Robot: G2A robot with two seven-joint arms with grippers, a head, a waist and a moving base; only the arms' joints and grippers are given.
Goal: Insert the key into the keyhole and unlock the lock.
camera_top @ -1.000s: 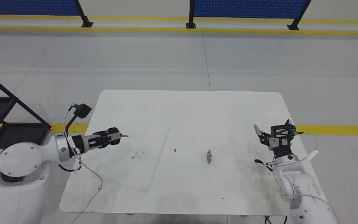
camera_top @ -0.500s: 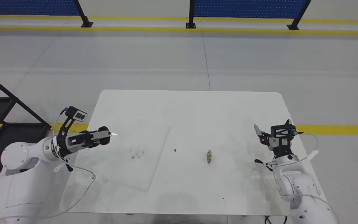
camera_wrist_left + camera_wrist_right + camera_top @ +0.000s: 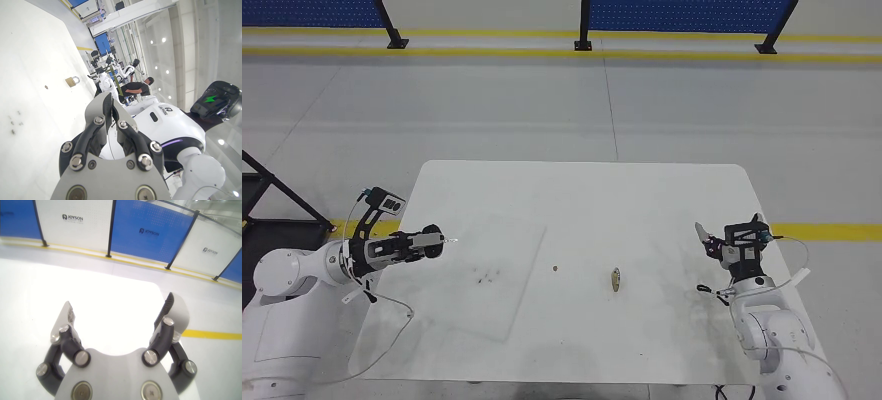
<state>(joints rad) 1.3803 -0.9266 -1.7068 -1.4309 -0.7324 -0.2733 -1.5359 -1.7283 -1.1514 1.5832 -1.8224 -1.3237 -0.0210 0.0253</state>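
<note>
top view: lock (image 3: 615,280) lies mid-bench (image 3: 662,190), with a small brown speck near it.
left wrist view: left gripper (image 3: 111,103) is closed on the key; keep it shut.
right wrist view: right gripper (image 3: 119,302) is open and could steady the lock.

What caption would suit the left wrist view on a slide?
Shut left gripper over the white table, the brass padlock lying farther off, untouched.

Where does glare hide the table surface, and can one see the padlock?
Right wrist view: glare bleaches the table to white beyond the open right gripper. Left wrist view: lens curves straight edges, yet the padlock shows plainly. Top view: even light.
</note>
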